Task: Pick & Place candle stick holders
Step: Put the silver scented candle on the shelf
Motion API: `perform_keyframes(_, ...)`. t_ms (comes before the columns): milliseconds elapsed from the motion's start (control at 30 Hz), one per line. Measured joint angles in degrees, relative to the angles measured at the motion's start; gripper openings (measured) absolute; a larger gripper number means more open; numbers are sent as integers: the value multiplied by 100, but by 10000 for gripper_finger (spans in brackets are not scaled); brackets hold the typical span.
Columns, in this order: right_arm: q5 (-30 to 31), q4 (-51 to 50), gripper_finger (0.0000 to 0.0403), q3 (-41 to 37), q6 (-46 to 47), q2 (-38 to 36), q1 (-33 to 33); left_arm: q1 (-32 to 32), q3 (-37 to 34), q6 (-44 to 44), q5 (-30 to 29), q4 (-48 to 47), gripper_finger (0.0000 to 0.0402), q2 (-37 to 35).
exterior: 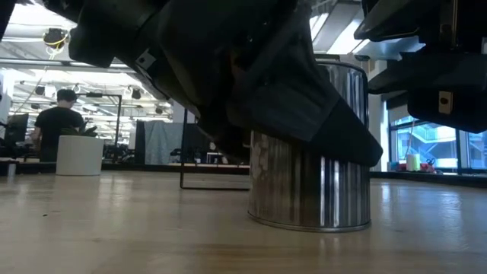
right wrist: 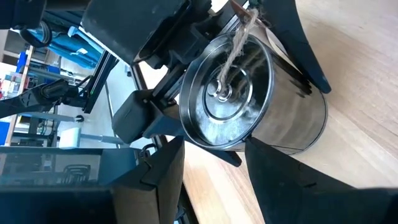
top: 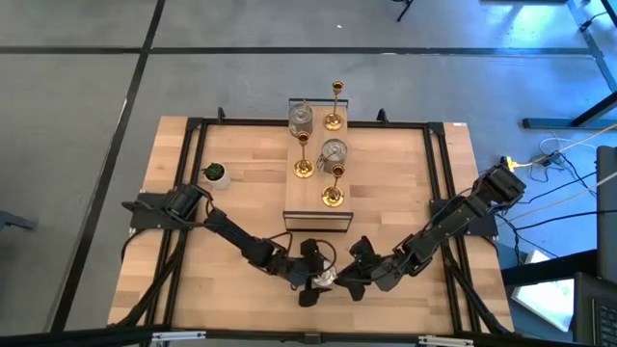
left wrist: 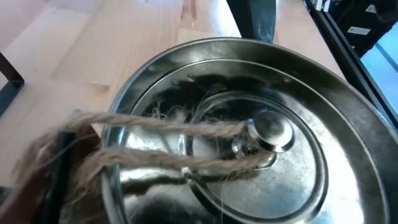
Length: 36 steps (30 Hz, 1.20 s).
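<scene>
A squat silver candle stick holder (top: 326,280) stands upright on its base on the wood near the table's front edge (exterior: 312,190). Its recessed top has a knob (left wrist: 270,130) with twine tied to it. My left gripper (top: 316,278) is open wide and comes from the left. One of its fingers (exterior: 342,129) passes the holder's near side and the other (right wrist: 298,50) the far side. My right gripper (right wrist: 214,148) comes from the right, rolled on its side. It is part open, with its fingertips at the holder's upper rim. My left gripper has a finger on either side of the holder's wall; whether either touches it I cannot tell. My right gripper's lower fingertip (right wrist: 249,146) overlaps the holder's side wall (right wrist: 292,118) just under the rim. Whether it touches I cannot tell, as the left finger crosses there.
A dark-framed tray (top: 318,220) at the table's middle and far side carries three slim gold candlesticks (top: 334,183) and two silver holders (top: 334,151). A small white plant pot (top: 216,174) stands on the left. A person (exterior: 57,122) is in the room beyond the table.
</scene>
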Motion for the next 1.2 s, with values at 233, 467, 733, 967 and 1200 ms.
perform_keyframes(233, 7, 15, 175, 0, 27, 0, 2, 0, 0, -192, 21, -17, 384, -2)
perform_keyframes(467, 12, 13, 175, 0, 40, 0, 2, -7, 7, -702, 191, 17, 360, -20)
perform_keyframes(733, 100, 9, 175, 4, 44, 0, 75, -209, 4, -1082, 392, -794, 359, -420)
perform_keyframes(967, 72, -96, 175, 4, 90, 1, 144, -428, 4, -1068, 10, -1992, 359, -1110)
perform_keyframes(1200, 66, -150, 175, 4, 104, 0, 146, -553, 0, -1041, -502, -2707, 358, -1596)
